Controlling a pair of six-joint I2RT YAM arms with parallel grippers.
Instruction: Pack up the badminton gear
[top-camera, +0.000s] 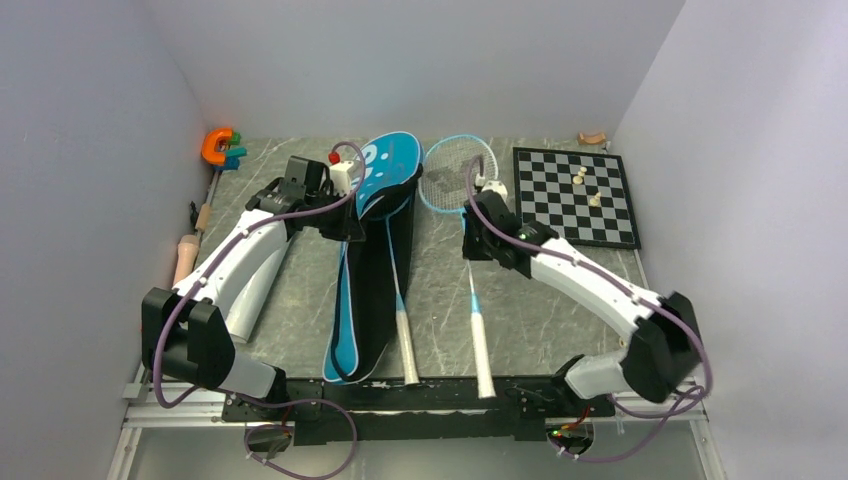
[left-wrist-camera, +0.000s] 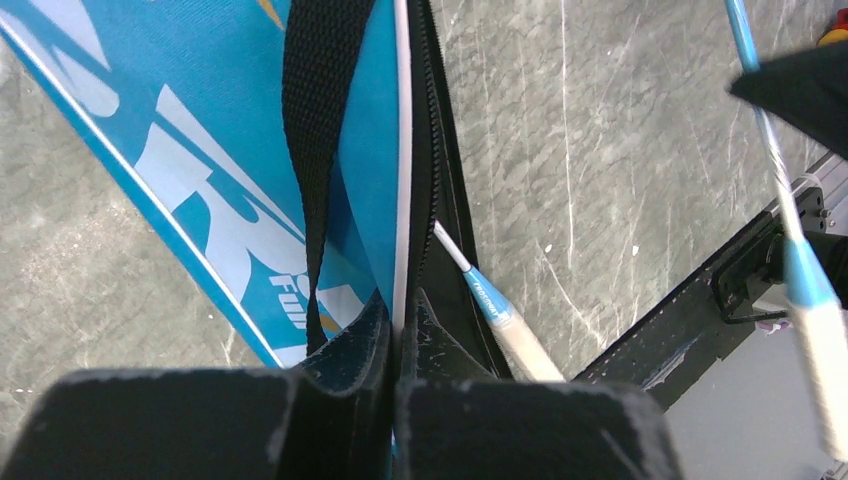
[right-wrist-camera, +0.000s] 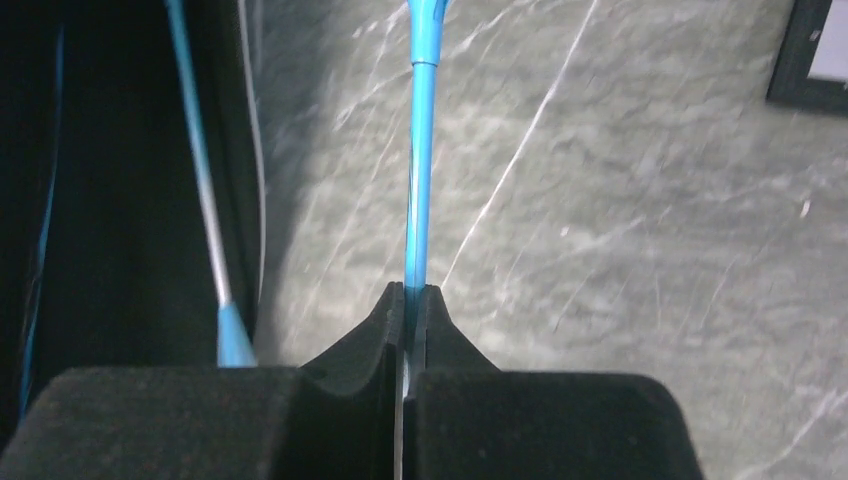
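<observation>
Up close on your right wrist view, the right gripper (right-wrist-camera: 405, 305) is pinched on the blue shaft of the loose racket (right-wrist-camera: 421, 150), pads pressed together with only that thin shaft between them. That view can't give you the rest of the racket. From the top camera you get it whole: head toward the far wall beside the chessboard (top-camera: 575, 195), white handle reaching the near edge of the table (top-camera: 430, 300), and your grip sitting just below the head.

Over on the left wrist view, the left gripper (left-wrist-camera: 393, 325) is clamped on the open zip edge of the blue bag (left-wrist-camera: 190, 140), with the black strap (left-wrist-camera: 320, 110) running across its face. You also see there what the top view half hides: the other racket (left-wrist-camera: 497, 318) lies inside the bag's mouth, its handle poking out toward you.

From above, the bag lies lengthwise between your two arms. The orange clamp (top-camera: 216, 147) sits in the far-left corner, well apart.
</observation>
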